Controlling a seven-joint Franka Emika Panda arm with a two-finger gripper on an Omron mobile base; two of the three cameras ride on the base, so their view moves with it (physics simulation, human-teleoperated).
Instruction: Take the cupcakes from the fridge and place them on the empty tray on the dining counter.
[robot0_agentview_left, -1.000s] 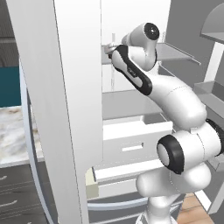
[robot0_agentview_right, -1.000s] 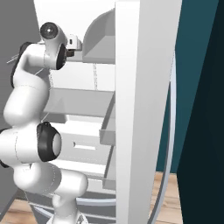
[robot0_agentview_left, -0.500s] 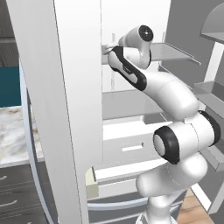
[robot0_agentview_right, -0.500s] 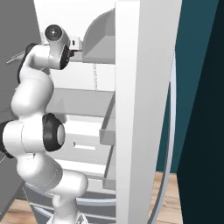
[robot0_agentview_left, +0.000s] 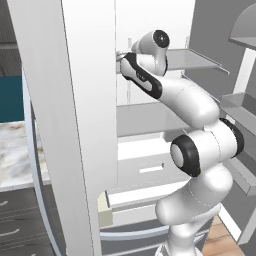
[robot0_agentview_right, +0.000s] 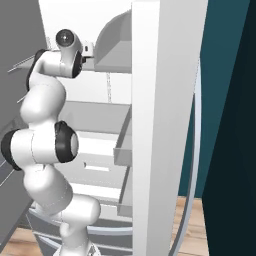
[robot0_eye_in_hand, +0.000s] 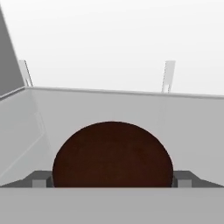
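The arm is reaching into the upper part of the open fridge (robot0_agentview_left: 150, 120), where the gripper (robot0_eye_in_hand: 112, 181) is standing wide open with nothing grasped, its two finger tips (robot0_eye_in_hand: 40, 180) flanking a dark brown cupcake (robot0_eye_in_hand: 112, 155). The cupcake is sitting on the pale shelf (robot0_eye_in_hand: 109, 107) directly ahead of the hand, between the jaws and very near them; whether either tip is touching it cannot be told. The main risk, as judged from here, is that a further push forward is likely to shove the cupcake toward the back wall (robot0_eye_in_hand: 113, 43) or tip it, since it is light and free-standing; closing off-centre could squeeze the soft side and let it slip out. A second cupcake cannot be made out, and the tray and dining counter lie away from the hand, behind the robot's reach. Around the hand, two slim vertical brackets (robot0_eye_in_hand: 168, 76) are standing at the far edge of the shelf beyond the cupcake, and a grey side wall (robot0_eye_in_hand: 8, 57) is closing in on the hand's left. From the base cameras, the open door (robot0_agentview_left: 75, 125) is flanking the arm closely, as is the other door (robot0_agentview_right: 165, 125), so a wide swing on withdrawal could strike either, and no shelf above is limiting any lift.
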